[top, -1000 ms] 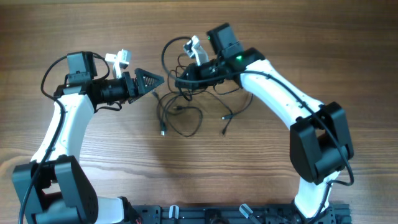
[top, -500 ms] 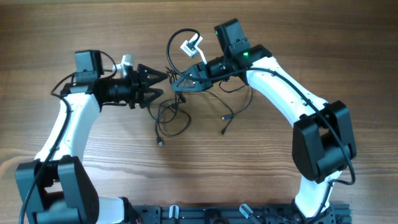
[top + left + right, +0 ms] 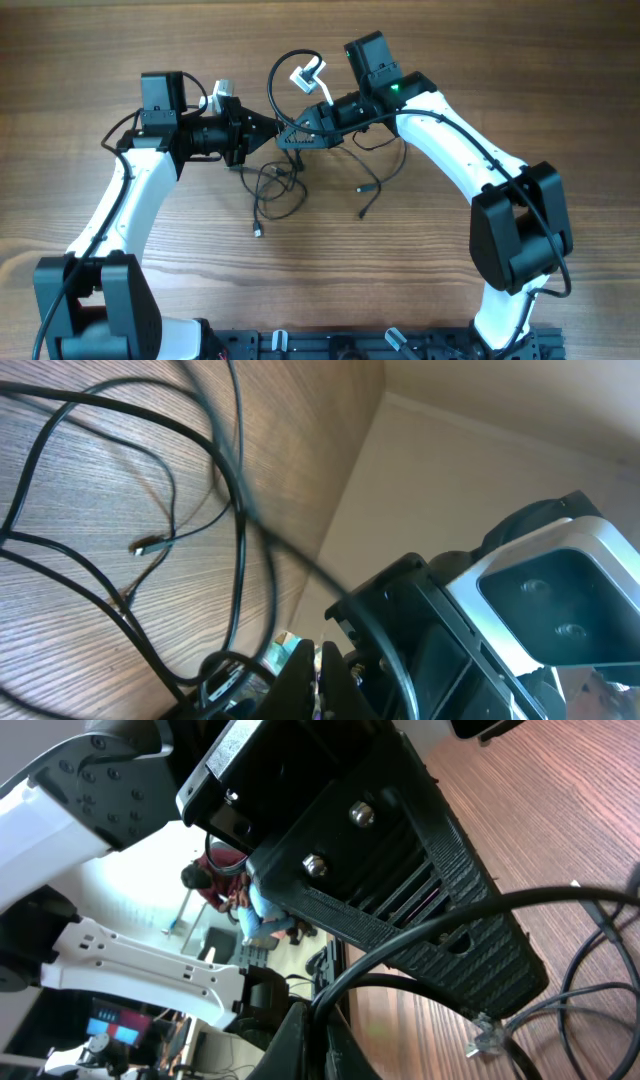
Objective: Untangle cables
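Looking at the cables (image 3: 285, 185) bunching in a loose snarl at the middle of the worktop (image 3: 480, 60), between the two arms. Noting two loose ends trailing toward the near edge.

Judging them as light, limp and a little springy: sliding easily over the wood, dragging neighbours along at any tug, tightening into knots under a hard pull. Reckoning the small plugs the delicate parts, and the likeliest to be snagging in loops. Favouring a hold on a bare stretch of cord close to a crossing, not on a plug, and easing the strands apart sideways, not yanking.

Finding the right pincer (image 3: 288, 138) pressed together on the cables, with a black strand running out from between its tips in the right wrist view. Finding the left pincer (image 3: 270, 128) closed as well, its tips lying just beside the right pincer's at the top of the snarl. Seemingly nipping a strand of the same bunch, though the blur around the tips in the left wrist view is making that catch hard to confirm.
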`<state>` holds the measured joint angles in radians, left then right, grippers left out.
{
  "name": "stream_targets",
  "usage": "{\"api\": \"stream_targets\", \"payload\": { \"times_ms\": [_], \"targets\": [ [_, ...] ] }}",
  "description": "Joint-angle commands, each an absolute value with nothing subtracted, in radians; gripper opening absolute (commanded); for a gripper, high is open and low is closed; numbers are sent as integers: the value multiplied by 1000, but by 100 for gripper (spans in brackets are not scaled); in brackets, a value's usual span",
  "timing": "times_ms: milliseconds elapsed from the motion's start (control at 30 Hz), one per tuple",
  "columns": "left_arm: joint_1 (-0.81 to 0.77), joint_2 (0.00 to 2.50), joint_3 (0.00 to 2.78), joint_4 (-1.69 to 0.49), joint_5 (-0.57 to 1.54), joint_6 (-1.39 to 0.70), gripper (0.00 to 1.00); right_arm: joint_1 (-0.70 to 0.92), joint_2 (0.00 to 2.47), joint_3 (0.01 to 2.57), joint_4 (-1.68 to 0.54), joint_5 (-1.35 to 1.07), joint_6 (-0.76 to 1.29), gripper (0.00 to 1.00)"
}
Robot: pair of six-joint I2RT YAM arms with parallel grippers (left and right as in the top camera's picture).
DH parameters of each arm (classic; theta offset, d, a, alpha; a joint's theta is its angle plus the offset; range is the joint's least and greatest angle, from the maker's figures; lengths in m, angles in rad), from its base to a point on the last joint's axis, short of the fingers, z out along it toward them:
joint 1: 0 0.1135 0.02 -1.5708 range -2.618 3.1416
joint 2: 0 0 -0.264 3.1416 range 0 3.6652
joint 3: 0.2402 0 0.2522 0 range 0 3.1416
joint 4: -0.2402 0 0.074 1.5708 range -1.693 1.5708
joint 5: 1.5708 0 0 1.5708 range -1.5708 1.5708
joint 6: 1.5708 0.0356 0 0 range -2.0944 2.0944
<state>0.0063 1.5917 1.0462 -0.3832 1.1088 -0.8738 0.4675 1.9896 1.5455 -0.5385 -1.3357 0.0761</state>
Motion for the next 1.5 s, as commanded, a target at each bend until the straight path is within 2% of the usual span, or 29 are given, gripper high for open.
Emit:
{"api": "stream_targets", "payload": {
  "times_ms": [0,33,300,433,533,633,800,833,867,967,1033,1133,1233,1400,1467],
  "targets": [
    [-2,1599,1045,-384,1102,-876,4,465,1971,1562,-536,-1322,46,24],
    [-1,1599,1045,-385,1083,-876,4,455,1971,1562,-536,-1280,46,27],
    [14,1599,1045,-466,995,-936,4,413,1971,1562,-578,-1278,22,33],
    [14,1599,1045,-467,997,-936,4,413,1971,1562,-590,-1279,30,24],
    [22,1599,1045,-460,979,-936,4,413,1971,1562,-642,-1190,29,26],
    [24,1599,1045,-472,859,-923,5,415,1971,1562,-764,-1006,25,26],
    [27,1599,1045,-503,617,-920,9,416,1971,1554,-982,-954,-38,27],
    [31,1599,1045,-507,596,-920,11,416,1971,1549,-1013,-932,-38,26],
    [35,1599,1045,-511,583,-920,18,416,1971,1545,-1045,-918,-39,26],
    [54,1599,1045,-516,574,-870,56,429,1971,1542,-1143,-968,-138,26],
    [68,1599,1045,-529,557,-844,59,466,1971,1542,-1186,-1127,-278,27],
    [71,1599,1045,-575,503,-841,60,561,1971,1542,-1160,-1174,-307,28],
    [72,1599,1045,-584,503,-841,60,645,1971,1542,-1084,-1083,-198,28],
    [72,1599,1045,-585,503,-841,60,786,1973,1542,-1028,-507,221,24],
    [72,1599,1045,-585,503,-841,61,815,1973,1534,-1041,-367,317,25]
  ]
}}
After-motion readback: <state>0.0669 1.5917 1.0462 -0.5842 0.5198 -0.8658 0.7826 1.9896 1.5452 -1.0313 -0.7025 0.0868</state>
